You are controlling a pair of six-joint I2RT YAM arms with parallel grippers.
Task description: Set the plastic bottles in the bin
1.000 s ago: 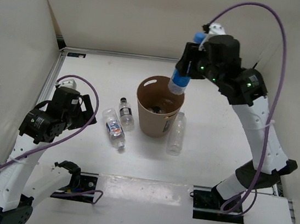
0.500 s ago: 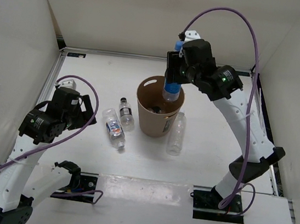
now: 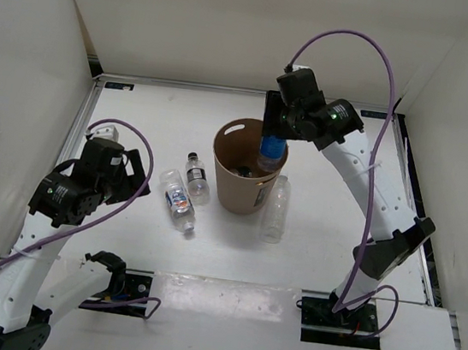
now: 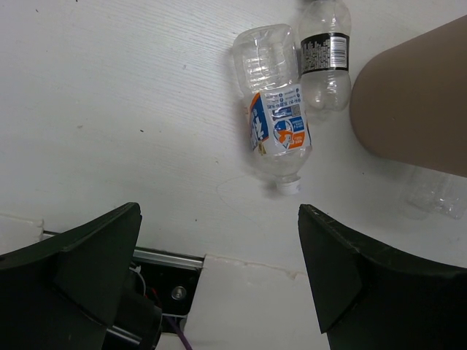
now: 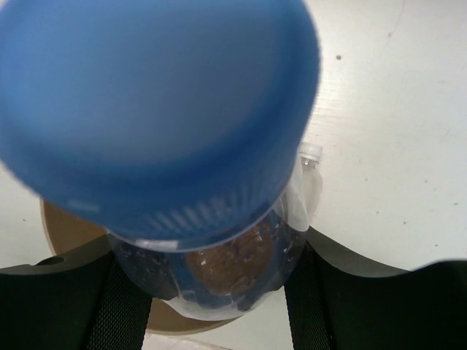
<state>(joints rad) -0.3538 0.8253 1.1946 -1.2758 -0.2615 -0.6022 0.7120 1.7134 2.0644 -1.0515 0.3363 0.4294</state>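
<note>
The left gripper point(image 4: 219, 215) hangs wide open and empty over the table point(image 3: 138, 119). Just beyond it the white-labelled bottle point(image 4: 277, 131) lies on its side, cap toward the arm bases, its long axis running roughly near to far. The black-capped bottle point(image 4: 325, 55) lies beside it, cap pointing away. The plain bottle point(image 3: 275, 208) lies just right of the bin point(image 3: 244, 195), neck also away.

These look empty, so I judge them light, thin-walled and slick (a hard squeeze would dent them). Across the labelled mid-body seems the best place to grip.

Farthest, the right gripper point(image 3: 273, 127) is clamped on the blue-capped bottle point(image 3: 271, 152). It is held near upright, cap up and base down, inside the bin's mouth by the far-right rim.
</note>
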